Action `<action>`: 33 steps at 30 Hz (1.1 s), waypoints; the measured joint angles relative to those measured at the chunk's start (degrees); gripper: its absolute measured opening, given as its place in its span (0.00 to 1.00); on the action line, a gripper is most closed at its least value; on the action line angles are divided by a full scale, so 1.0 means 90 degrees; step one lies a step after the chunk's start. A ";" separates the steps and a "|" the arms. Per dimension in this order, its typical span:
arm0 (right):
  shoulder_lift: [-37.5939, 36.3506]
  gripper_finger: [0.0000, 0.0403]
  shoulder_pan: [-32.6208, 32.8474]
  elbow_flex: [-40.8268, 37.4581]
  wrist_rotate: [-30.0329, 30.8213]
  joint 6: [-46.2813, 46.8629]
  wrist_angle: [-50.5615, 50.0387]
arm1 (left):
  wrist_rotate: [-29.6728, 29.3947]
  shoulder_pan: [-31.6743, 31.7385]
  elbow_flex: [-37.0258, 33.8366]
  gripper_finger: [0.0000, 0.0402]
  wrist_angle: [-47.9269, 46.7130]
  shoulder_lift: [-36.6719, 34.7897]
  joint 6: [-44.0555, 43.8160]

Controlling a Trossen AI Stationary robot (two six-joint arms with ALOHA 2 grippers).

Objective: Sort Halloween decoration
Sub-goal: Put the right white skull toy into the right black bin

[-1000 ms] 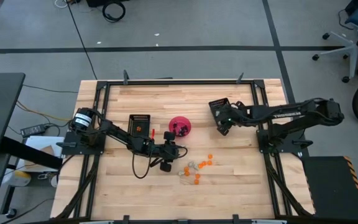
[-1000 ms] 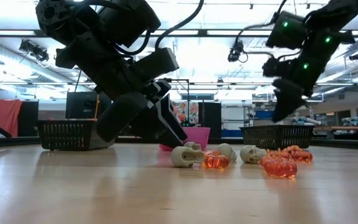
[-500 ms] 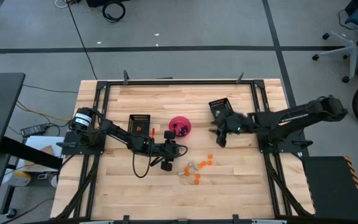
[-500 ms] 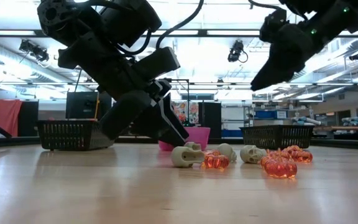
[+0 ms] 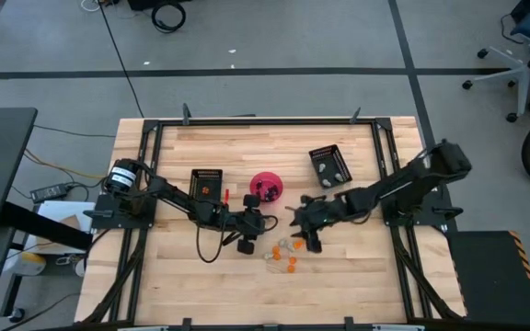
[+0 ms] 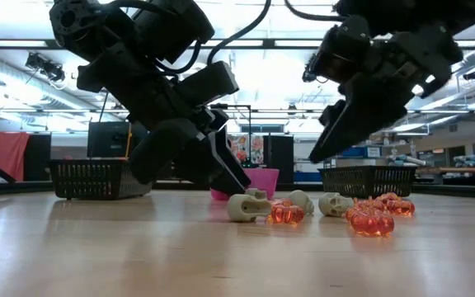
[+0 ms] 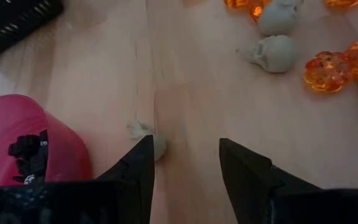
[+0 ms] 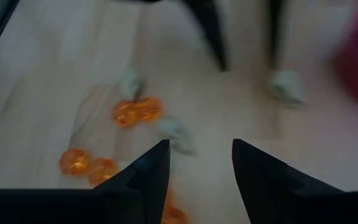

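The Halloween decoration lies loose on the wooden table: whitish skulls [image 7: 272,53] and translucent orange pumpkins [image 7: 328,65], bunched near the table's middle [image 5: 285,250]. Black trinkets [image 7: 27,152] sit inside the pink bowl [image 5: 266,187]. My left gripper [image 7: 185,155] is open and low over the table beside the bowl, and one skull [image 7: 146,134] lies right at a fingertip. My right gripper [image 8: 197,155] is open and hangs above the bunch [image 6: 336,136], over pumpkins [image 8: 135,111] and a skull [image 8: 176,132]. It touches nothing. My left gripper has the small whitish skull [image 7: 146,134] right at the tip of one open finger [image 7: 143,158]. The skull rests on the table. I cannot tell whether the finger touches it.
Two black mesh trays stand on the table, one left of the bowl [image 5: 206,184] and one toward the far right [image 5: 329,165]. Both grippers face each other closely across the trinkets [image 5: 283,230]. Bare wood stretches along the near edge [image 5: 247,294]. Metal frame rails edge the table.
My right arm has swung from over the far-right tray toward the table's near left, and has come down over the trinket bunch close to my left gripper. The trinkets have not moved.
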 joint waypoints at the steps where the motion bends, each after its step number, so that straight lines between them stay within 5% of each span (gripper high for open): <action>1: 0.0161 0.45 0.0038 0.0145 -0.0052 -0.0095 -0.0062 | 0.0000 0.0012 0.0000 0.37 0.0001 0.0000 0.0000; 16: 0.1562 0.51 0.0209 0.1084 -0.0160 -0.1300 -0.0199 | -0.0005 0.0010 0.0000 0.37 -0.0010 0.0007 -0.0002; 33: 0.1604 0.18 0.0120 0.1082 0.0085 -0.1319 -0.0353 | -0.0012 0.0011 0.0000 0.37 0.0000 0.0007 -0.0010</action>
